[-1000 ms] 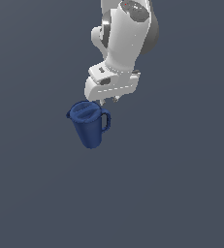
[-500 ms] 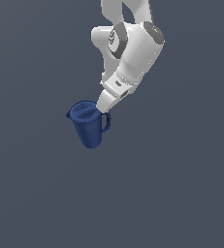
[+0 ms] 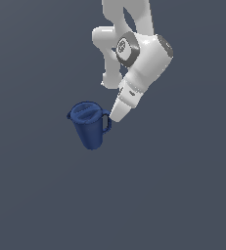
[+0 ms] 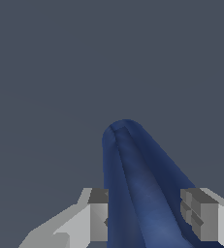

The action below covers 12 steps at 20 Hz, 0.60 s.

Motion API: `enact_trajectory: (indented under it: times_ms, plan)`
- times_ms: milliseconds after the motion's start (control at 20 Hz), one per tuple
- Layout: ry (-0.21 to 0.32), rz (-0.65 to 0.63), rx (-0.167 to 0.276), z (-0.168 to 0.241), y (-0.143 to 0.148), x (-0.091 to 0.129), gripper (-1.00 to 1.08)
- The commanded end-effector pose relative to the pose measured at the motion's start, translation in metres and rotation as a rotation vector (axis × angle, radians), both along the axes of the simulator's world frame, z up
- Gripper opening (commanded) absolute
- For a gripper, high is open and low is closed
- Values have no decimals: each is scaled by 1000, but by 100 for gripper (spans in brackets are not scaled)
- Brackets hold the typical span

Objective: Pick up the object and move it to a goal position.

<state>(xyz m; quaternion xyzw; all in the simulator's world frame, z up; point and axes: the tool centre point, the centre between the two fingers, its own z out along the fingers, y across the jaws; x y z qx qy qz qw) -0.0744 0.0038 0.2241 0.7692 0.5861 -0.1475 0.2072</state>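
The dark blue pitcher stands in the middle of the exterior view, with its ridged lid up and its loop handle towards the exterior view's right. My gripper comes down at a slant from the upper right and reaches the handle. In the wrist view the blue handle runs between my two grey fingers. The gripper straddles it with the jaws apart, the handle filling most of the gap. The fingertips are hidden in the exterior view.
The white arm leans over the pitcher from the upper right. A plain dark grey floor lies all around. No goal marker shows.
The arm has tilted and dropped towards the pitcher's handle, from above it to beside it on the exterior view's right. The pitcher has not moved.
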Motion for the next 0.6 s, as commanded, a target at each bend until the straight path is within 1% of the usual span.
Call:
enact_trajectory:
  times_ms: [0,250,550]
  plan:
    - [18,52,-18,-3,1,1,28]
    - [37,102,-36,-5,3,2,28]
    - [36,100,-36,-8,1,2,28]
